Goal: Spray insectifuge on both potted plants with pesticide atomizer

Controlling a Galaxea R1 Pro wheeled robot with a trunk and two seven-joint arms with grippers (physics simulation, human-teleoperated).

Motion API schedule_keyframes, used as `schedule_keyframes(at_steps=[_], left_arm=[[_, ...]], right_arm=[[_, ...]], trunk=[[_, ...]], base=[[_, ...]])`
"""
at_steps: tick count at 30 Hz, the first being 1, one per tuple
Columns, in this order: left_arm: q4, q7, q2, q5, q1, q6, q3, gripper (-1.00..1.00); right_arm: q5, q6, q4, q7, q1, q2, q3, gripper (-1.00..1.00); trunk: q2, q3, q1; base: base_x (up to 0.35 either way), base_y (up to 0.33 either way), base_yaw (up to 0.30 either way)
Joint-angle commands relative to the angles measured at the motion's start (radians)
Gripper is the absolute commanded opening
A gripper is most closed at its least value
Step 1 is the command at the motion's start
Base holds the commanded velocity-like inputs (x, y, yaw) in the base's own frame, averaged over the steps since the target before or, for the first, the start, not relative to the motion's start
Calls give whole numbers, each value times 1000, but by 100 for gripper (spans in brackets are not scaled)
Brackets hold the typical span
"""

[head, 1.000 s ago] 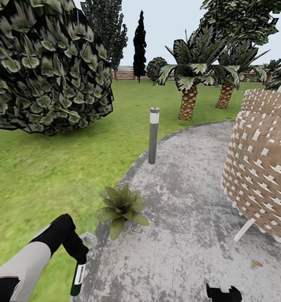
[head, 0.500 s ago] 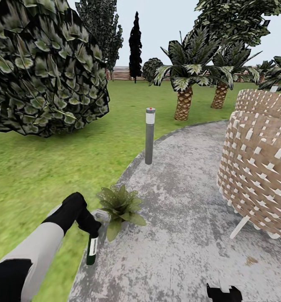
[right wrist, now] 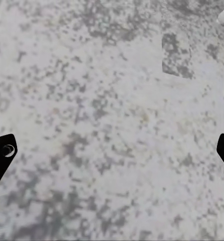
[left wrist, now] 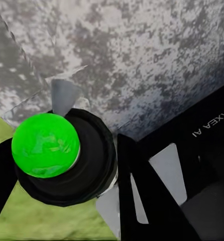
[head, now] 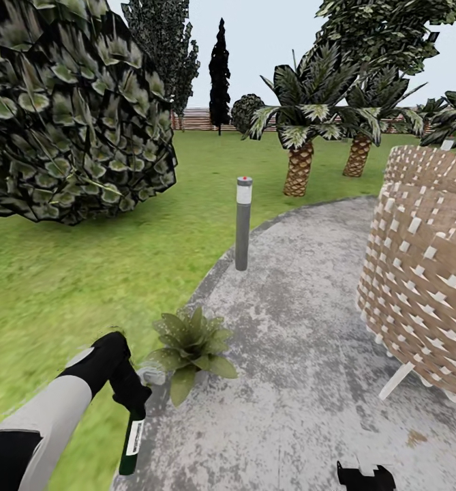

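One bottle held beside one speckled plant

One slim dark green spray bottle with a white label (head: 133, 436) hangs from the left gripper (head: 133, 399), whose fingers are closed on its upper part – its white trigger head (head: 150, 376) points toward the low rosette of broad speckled green leaves (head: 190, 344), just beside it at the edge of the grey paved patio (head: 309, 382). The right gripper (right wrist: 112, 145) hangs over bare paving – its two black fingertips stand wide apart, holding nothing. A grey post with a red-dotted top (head: 242, 224) stands farther along the green lawn's (head: 57, 286) border.

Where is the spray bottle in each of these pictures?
Head view: bottle hangs low at left from the left pincer, beside the plant.
Left wrist view: seen end-on, its green round end in a dark ring.
Right wrist view: not in it.
Shared landmark: the grey patio.
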Motion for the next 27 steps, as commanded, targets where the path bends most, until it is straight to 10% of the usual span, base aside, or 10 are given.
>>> schedule_keyframes(at_steps=[1,21,27], left_arm=[[-5,-9,1,-6,14,10,-4,-100],[-60,109,2,12,83,-2,7,-100],[-57,107,13,7,102,-185,6,-100]], right_arm=[[4,-3,1,-4,-1,0,-1,100],[3,-3,1,-5,-1,2,0,100],[3,-4,1,-5,-1,2,1,100]], trunk=[[0,-1,0],[0,4,0],[0,4,0]], base=[[40,0,0],[89,0,-49],[18,0,0]])
